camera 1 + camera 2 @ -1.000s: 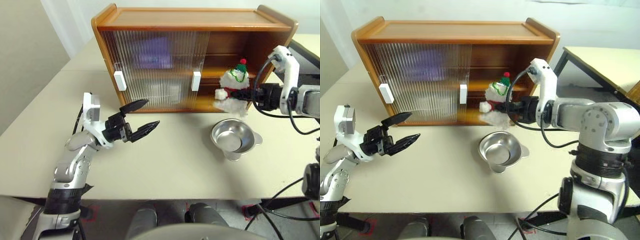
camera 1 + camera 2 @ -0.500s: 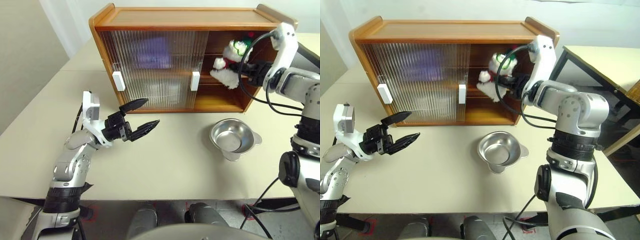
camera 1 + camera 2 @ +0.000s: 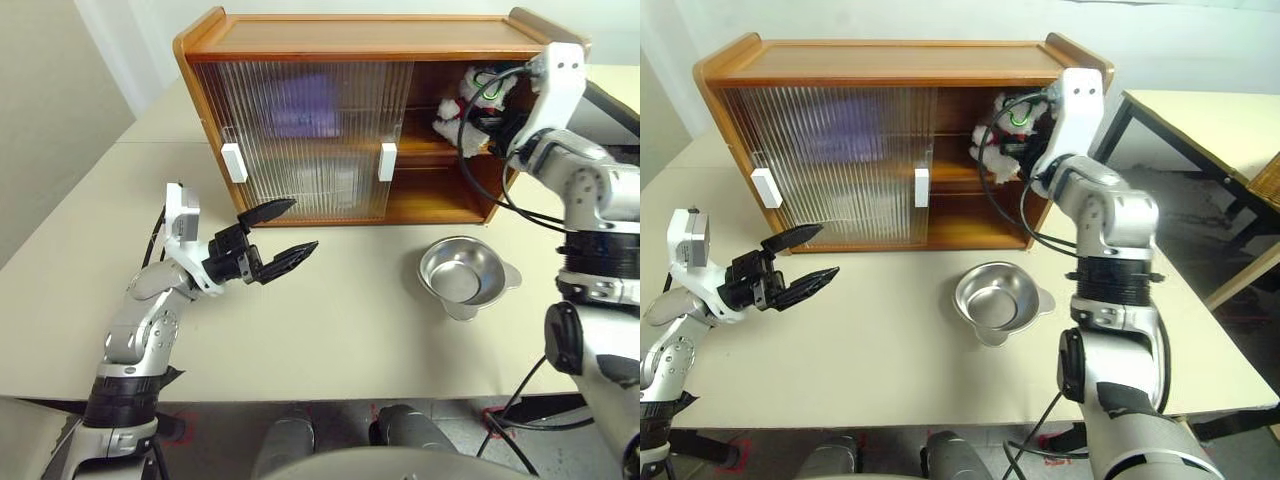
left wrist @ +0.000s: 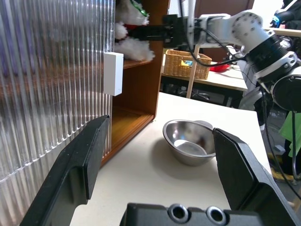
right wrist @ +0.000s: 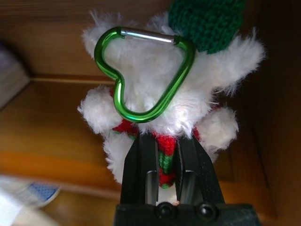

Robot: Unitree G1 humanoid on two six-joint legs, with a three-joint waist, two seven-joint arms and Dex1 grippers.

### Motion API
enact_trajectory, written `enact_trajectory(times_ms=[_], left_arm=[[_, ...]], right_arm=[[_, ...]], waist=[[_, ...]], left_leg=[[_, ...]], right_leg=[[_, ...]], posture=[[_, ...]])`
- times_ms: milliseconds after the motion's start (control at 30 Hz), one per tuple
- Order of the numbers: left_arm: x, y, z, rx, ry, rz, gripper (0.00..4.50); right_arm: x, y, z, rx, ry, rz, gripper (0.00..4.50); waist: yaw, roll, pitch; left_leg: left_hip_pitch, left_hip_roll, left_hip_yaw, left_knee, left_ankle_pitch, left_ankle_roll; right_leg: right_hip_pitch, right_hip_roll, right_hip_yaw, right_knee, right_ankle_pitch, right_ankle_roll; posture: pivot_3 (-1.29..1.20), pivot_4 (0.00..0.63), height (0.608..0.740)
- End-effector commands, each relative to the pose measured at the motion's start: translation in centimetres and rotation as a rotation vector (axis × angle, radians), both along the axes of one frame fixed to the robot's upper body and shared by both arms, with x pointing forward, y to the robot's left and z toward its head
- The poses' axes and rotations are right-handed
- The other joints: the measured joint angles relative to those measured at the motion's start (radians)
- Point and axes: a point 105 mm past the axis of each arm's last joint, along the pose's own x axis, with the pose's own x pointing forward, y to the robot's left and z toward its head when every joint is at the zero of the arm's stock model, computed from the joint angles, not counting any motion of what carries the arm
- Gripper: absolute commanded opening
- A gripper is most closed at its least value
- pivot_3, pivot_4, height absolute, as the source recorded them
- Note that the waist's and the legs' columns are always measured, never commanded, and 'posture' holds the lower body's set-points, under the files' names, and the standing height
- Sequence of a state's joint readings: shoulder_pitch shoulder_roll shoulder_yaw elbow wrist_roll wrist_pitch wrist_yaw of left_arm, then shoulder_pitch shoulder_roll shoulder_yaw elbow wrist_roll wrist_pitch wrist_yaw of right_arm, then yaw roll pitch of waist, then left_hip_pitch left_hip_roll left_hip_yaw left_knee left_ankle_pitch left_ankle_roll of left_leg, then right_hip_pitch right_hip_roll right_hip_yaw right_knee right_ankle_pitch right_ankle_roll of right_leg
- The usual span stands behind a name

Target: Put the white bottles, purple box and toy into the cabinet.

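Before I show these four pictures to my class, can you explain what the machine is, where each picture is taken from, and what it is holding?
It is a humanoid robot with two arms, each ending in a two-fingered gripper. Two pictures come from cameras on its head, looking down over a table. The other two come from cameras on its wrists, looking along the fingers. On the table stand a wooden cabinet with ribbed sliding doors, its right side open, and a metal bowl. The right gripper is shut on a white plush toy and holds it inside the cabinet's upper part. The left gripper is open, holding nothing, above the table.
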State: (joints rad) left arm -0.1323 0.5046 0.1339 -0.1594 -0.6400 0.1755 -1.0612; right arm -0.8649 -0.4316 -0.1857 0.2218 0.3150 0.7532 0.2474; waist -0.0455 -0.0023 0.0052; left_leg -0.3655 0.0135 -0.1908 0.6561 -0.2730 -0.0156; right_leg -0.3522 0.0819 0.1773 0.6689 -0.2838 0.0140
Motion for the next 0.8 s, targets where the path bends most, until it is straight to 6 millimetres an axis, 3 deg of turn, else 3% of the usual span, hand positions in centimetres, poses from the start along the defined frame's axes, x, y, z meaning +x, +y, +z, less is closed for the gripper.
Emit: enact_trajectory(times_ms=[33,167,200,300,533,800], left_arm=[[-0.3,-0.1,0.0,0.013,0.001,0.000,4.50],[-0.4,0.1,-0.1,0.013,0.004,0.008,4.50],[-0.4,0.1,-0.1,0.013,0.005,0.009,4.50],[-0.5,0.0,-0.1,0.010,0.006,0.009,4.50],[-0.2,-0.1,-0.1,0.008,0.004,0.005,4.50],[-0.2,-0.1,-0.1,0.006,0.006,0.003,4.50]], right_arm=[[0.8,0.2,-1.5,-0.031,0.043,-0.023,0.19],[0.9,0.1,-1.7,-0.067,0.046,-0.026,0.19],[1.0,0.0,-1.6,-0.069,0.043,-0.031,0.90],[1.0,-0.1,-1.4,-0.055,0.050,-0.034,1.73],[0.9,-0.5,-1.1,-0.074,0.038,-0.033,4.37],[-0.2,-1.2,-0.6,-0.098,0.036,-0.012,4.44]], waist=[[0.001,0.000,0.000],[0.003,0.000,0.000],[0.004,0.000,0.000],[0.005,0.000,0.000],[0.006,0.000,0.000],[0.009,0.000,0.000]], left_leg=[[0.000,0.001,0.000,0.000,0.000,0.000],[0.000,0.005,0.001,0.001,0.000,0.000],[0.000,0.005,0.001,0.001,0.000,0.000],[0.000,0.005,0.001,0.001,0.000,0.000],[0.000,0.007,0.004,0.000,0.000,0.000],[0.000,0.008,0.006,-0.001,0.000,0.000]], right_leg=[[0.000,0.000,0.000,0.000,0.001,-0.001],[0.000,0.000,0.000,0.000,0.001,-0.002],[0.000,0.000,0.000,0.000,0.001,-0.003],[0.000,0.000,0.000,0.000,0.001,-0.006],[0.000,0.002,0.000,0.000,0.001,-0.008],[-0.001,0.004,0.000,0.000,0.002,-0.009]], posture=[[-0.02,0.000,0.740],[-0.02,0.000,0.740],[-0.02,0.000,0.740],[-0.02,0.000,0.740],[-0.02,0.000,0.740],[-0.03,0.000,0.740]])
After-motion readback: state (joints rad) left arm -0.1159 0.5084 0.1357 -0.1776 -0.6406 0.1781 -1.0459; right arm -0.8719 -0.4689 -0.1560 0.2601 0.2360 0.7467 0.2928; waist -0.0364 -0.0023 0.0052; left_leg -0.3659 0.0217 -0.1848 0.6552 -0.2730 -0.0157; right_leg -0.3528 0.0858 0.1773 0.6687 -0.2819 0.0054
